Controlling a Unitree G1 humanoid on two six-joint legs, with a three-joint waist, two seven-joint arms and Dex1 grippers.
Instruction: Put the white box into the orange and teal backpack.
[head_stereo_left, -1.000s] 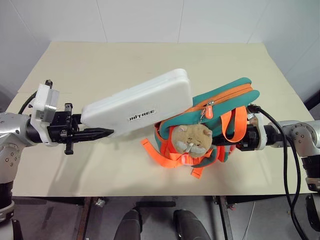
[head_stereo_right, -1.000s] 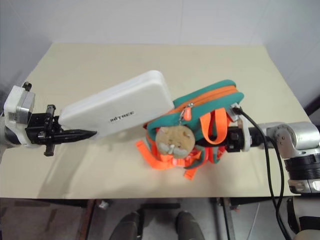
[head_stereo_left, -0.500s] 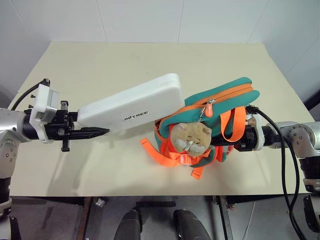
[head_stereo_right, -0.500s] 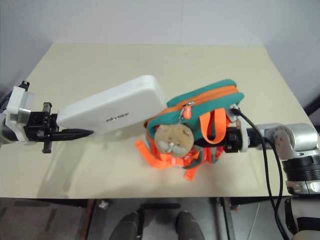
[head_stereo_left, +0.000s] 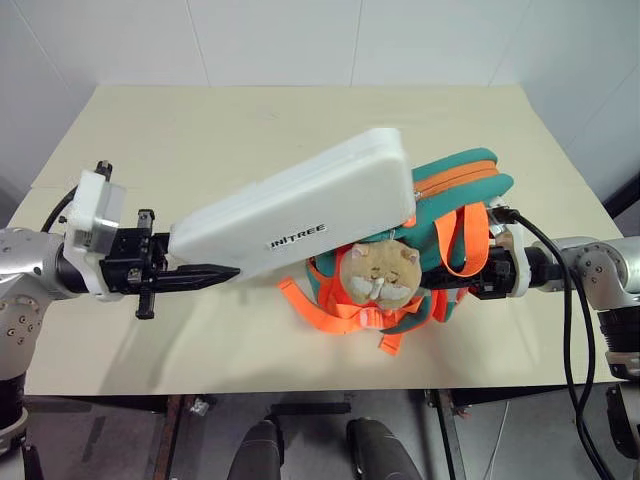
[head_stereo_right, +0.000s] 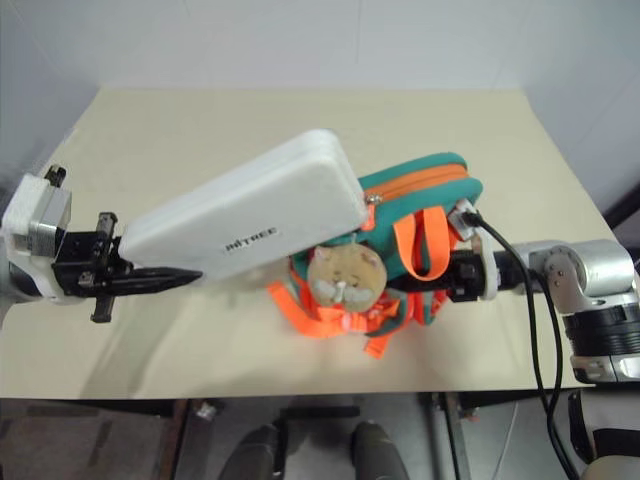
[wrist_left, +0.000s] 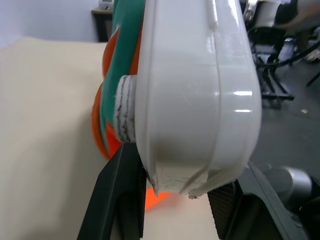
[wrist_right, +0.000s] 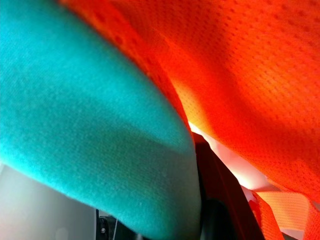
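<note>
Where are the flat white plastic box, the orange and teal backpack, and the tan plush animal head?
flat white plastic box (head_stereo_left: 300, 215), left eye view, middle of its lid.
orange and teal backpack (head_stereo_left: 470, 185), left eye view, teal top panel beside the orange zip band.
tan plush animal head (head_stereo_left: 378, 272), left eye view, its face.

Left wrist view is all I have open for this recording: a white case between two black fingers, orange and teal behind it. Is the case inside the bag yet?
Observer: Not visibly. In the head views the white box slants up from the left gripper, its far end over the orange and teal backpack.
Operator: Who holds the bag?
Observer: The right gripper is at the backpack's side, shut on its fabric.
Operator: Is the bag lying flat?
Observer: It rests on the beige table, its tan plush animal head facing the robot and orange straps spread below.
</note>
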